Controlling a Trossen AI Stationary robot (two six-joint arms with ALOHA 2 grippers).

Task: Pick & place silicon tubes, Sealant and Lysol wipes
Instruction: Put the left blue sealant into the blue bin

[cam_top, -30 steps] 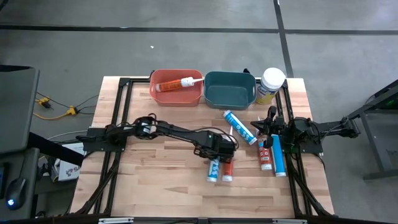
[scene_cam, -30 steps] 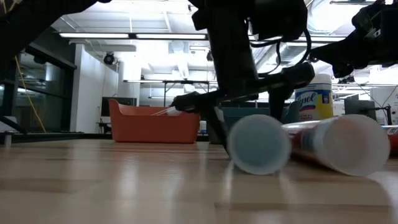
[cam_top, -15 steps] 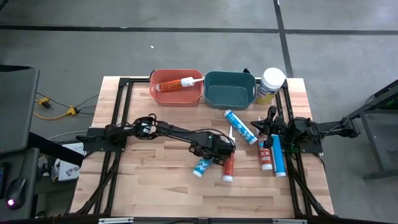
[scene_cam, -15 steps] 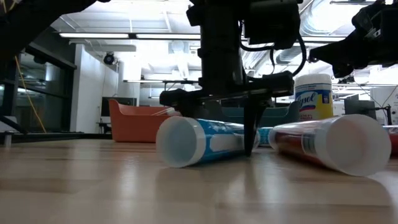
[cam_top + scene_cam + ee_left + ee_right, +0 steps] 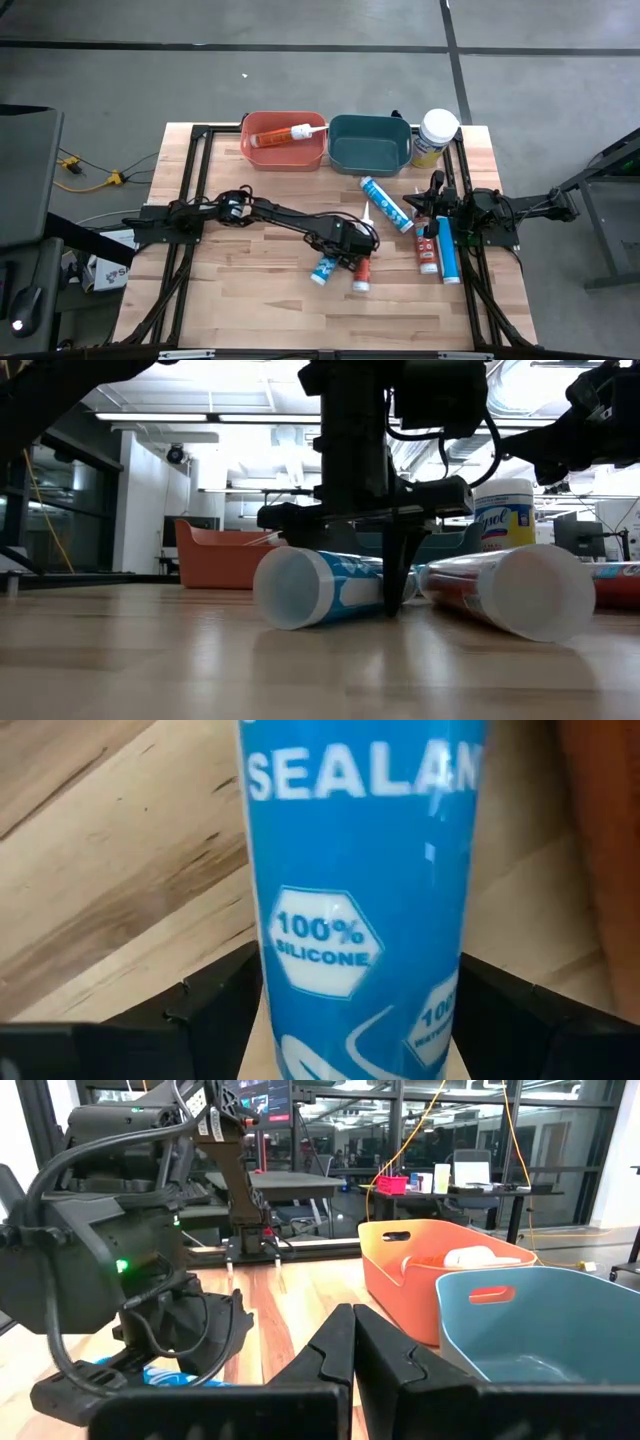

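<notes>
A blue silicone sealant tube (image 5: 325, 268) lies slantwise on the wooden table near its middle, and fills the left wrist view (image 5: 360, 870). My left gripper (image 5: 343, 250) stands over it, one finger on each side of its body. A red tube (image 5: 361, 272) lies just right of it. Another blue tube (image 5: 385, 203) lies farther back. My right gripper (image 5: 352, 1342) is shut and empty at the right side of the table (image 5: 420, 205). The Lysol wipes canister (image 5: 437, 135) stands upright at the far right. My left gripper has the blue tube's round body (image 5: 275, 980) between its two fingers (image 5: 215, 1005), one against each long side. The fingers point down from above and lie across the tube. The tube lies flat on the table, its wide end (image 5: 290, 588) toward the near edge.
An orange bin (image 5: 250, 150) holding an orange tube and a teal bin (image 5: 370, 160) stand at the far edge. A red tube (image 5: 427, 250) and a blue tube (image 5: 449, 250) lie beside the right arm. Bare wood lies at the near left.
My left gripper has swung the blue tube's wide end toward the table's left, so it now lies slantwise instead of parallel to the red tube. The red tube has shifted a little toward the left.
</notes>
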